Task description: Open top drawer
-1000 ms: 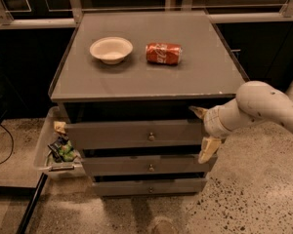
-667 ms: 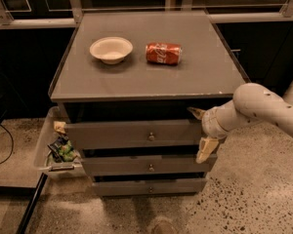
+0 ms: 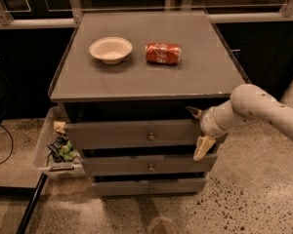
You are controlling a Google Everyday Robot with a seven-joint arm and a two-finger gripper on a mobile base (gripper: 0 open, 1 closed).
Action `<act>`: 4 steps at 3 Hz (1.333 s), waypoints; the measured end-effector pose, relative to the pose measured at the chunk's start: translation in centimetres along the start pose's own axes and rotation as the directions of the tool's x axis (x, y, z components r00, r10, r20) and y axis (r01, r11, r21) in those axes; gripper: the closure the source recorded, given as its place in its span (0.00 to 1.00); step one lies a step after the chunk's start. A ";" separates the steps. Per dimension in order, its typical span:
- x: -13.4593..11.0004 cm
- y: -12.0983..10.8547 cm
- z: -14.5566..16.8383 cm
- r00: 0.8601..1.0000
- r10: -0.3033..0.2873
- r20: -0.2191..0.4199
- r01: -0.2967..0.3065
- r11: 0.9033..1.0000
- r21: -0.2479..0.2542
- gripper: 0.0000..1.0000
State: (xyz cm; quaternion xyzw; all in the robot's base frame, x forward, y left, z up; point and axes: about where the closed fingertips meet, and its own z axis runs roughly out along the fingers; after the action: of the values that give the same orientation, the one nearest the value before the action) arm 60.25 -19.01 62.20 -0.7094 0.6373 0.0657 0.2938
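Note:
The top drawer (image 3: 122, 133) is the widest grey front under the cabinet top, with a small round metal knob (image 3: 151, 136) at its middle. A dark gap shows above it. My gripper (image 3: 197, 131) is at the right end of this drawer front, to the right of the knob. Its fingers are spread open and hold nothing, one fingertip (image 3: 192, 111) at the drawer's top edge and the other (image 3: 201, 150) at its lower edge. Two narrower drawer fronts (image 3: 149, 165) sit below, each with a similar knob.
On the cabinet top (image 3: 205, 77) stand a white bowl (image 3: 111, 49) and a red soda can (image 3: 163, 53) lying on its side. A clear bin (image 3: 41, 145) with wrappers stands on the floor at the cabinet's left. A speckled floor lies in front.
My gripper has moved a little to the left, closer onto the right end of the top drawer front. The drawers, bowl and can have not moved.

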 end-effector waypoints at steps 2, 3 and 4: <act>-0.4 -0.4 -0.4 1.000 -0.003 0.001 0.003 1.000 -0.006 0.41; -0.6 -0.6 -0.7 1.000 -0.003 0.001 0.003 1.000 -0.006 0.65; -0.8 -0.4 -1.9 1.000 -0.003 -0.006 0.003 1.000 0.024 0.87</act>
State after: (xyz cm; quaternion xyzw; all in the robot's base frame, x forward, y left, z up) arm 59.97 -19.24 64.28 -0.7070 0.6377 0.0557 0.3005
